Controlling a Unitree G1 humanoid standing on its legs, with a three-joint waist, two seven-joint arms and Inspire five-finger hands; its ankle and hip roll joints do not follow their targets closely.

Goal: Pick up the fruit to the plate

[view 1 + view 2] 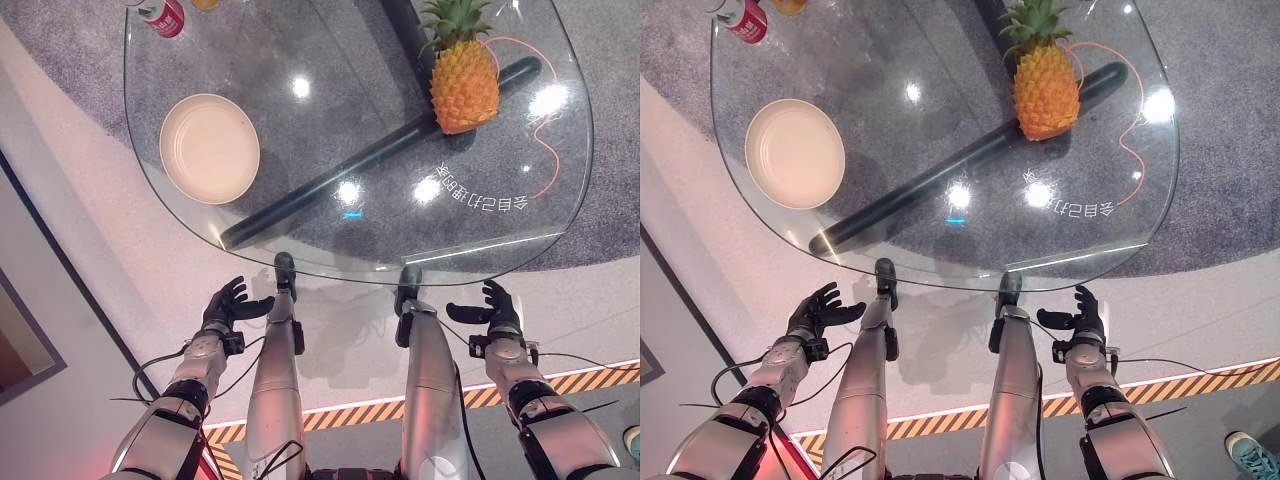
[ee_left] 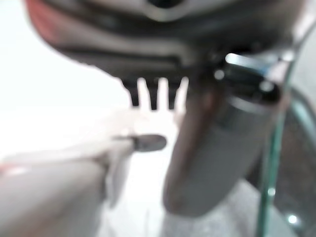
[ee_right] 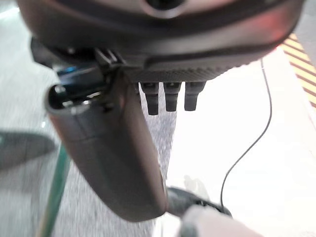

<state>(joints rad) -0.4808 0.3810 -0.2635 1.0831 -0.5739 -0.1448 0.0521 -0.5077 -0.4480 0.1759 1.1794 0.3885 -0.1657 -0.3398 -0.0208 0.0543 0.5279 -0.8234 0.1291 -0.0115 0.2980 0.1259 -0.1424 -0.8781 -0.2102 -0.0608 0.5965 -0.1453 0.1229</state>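
Pineapple [image 1: 464, 85] knobbly, lying on its side on glass table [image 1: 300, 200]; round cream plate [image 1: 209, 148] well apart | left hand [image 1: 228, 303], right hand [image 1: 495, 315]: fingers spread, holding nothing

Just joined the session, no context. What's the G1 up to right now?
Nothing is being handled yet. Both hands hang open below the near edge of the glass table: the left hand and the right hand, fingers relaxed and holding nothing. The pineapple lies on its side on the far right of the table. The plate sits bare on the left side, well apart from the fruit. A red can is at the far left edge. So the pick has not started.
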